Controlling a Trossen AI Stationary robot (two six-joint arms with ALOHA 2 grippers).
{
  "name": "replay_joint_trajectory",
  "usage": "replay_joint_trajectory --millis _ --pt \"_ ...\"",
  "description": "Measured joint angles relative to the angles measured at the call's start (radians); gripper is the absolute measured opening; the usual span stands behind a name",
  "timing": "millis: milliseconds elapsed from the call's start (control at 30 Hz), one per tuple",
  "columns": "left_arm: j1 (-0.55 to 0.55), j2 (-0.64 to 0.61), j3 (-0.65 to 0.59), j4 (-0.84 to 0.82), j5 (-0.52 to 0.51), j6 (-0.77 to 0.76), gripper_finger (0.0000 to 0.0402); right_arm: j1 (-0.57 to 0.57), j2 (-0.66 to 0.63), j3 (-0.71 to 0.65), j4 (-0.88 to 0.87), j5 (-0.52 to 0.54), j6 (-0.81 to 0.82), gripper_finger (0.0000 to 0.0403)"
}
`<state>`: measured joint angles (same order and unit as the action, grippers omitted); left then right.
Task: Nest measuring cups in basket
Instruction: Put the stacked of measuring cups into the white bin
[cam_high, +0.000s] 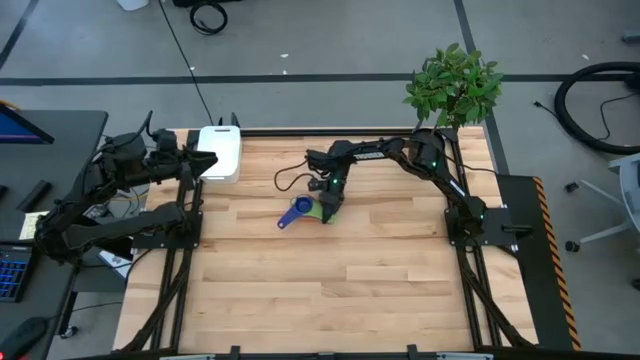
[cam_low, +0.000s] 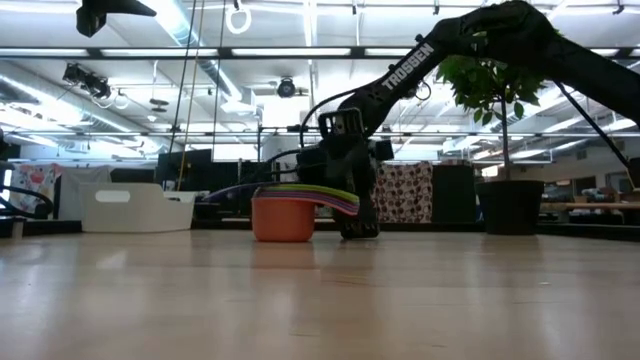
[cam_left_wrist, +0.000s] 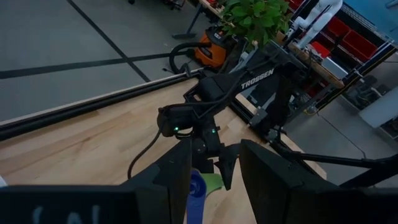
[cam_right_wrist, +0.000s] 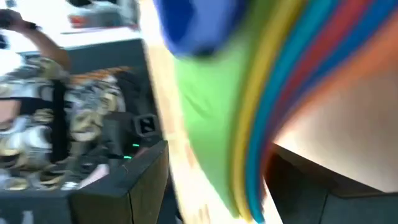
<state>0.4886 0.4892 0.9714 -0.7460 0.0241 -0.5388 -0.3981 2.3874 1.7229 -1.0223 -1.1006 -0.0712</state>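
The nested measuring cups (cam_high: 305, 209) stood as one stack near the middle of the wooden table (cam_high: 330, 290), orange bowl (cam_low: 282, 219) lowest, most handles fanned toward the right gripper (cam_high: 329, 208). That gripper sat at the handle ends with its fingers spread wide around them; whether they touched the handles could not be told. The white basket (cam_high: 220, 152) lay at the table's far left corner, well apart from the stack. The left gripper (cam_high: 205, 163) hovered high above the table, fingers (cam_left_wrist: 177, 180) partly open and holding nothing.
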Motion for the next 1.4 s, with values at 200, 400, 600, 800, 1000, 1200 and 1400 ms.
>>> replay_joint_trajectory --millis 200,400,600,800,1000,1200,1400 --pt "0.0 0.0 0.0 0.0 0.0 -0.001 0.0142 -0.019 -0.016 -0.002 -0.156 0.044 -0.059 0.0255" --pt "0.0 0.008 0.0 -0.053 0.007 -0.029 0.0142 -0.029 -0.052 -0.007 -0.23 0.104 -0.08 0.0255" --pt "0.0 0.021 0.0 -0.09 0.025 -0.026 0.0142 -0.045 -0.176 -0.005 -0.265 0.301 -0.052 0.0255" --pt "0.0 0.036 0.0 -0.105 0.025 -0.028 0.0142 -0.07 -0.354 -0.002 -0.25 0.438 0.03 0.0255" --pt "-0.028 0.144 0.0 -0.183 0.042 -0.053 0.0142 -0.077 -0.512 -0.001 -0.206 0.577 0.147 0.0255" --pt "-0.116 0.327 -0.001 -0.198 0.05 -0.053 0.0142 -0.067 -0.617 -0.109 -0.15 0.671 0.261 0.0255" --pt "-0.2 0.519 -0.001 -0.189 0.014 -0.086 0.0142 -0.055 -0.66 -0.315 -0.019 0.625 0.328 0.0255"
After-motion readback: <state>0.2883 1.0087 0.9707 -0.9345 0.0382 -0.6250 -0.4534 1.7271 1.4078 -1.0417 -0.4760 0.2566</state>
